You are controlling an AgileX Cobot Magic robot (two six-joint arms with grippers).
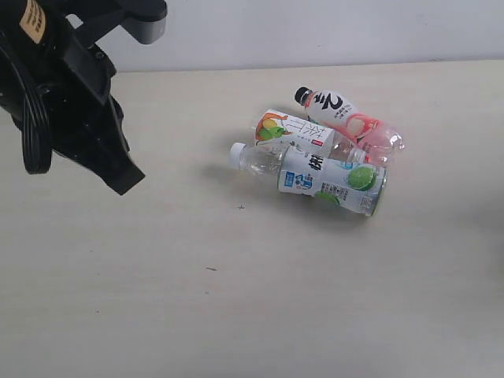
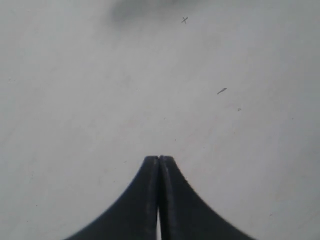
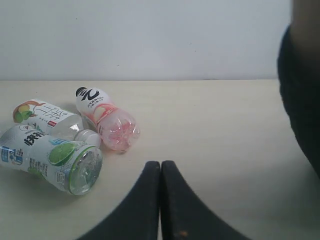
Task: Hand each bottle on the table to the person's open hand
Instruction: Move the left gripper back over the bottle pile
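Both pairs of jaws are closed empty; the heaped bottles [image 3: 50, 157] wait on the bench [image 3: 215, 130] ahead of the right pair.

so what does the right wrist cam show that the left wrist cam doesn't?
Right wrist only: three clear plastic bottles lying clustered: lime-label bottle, yellow-green-fruit-label bottle, black-capped pink peach bottle; white wall. Left wrist only: small dark specks, no bottles. Both: pale beige table; black left gripper and right gripper, shut.
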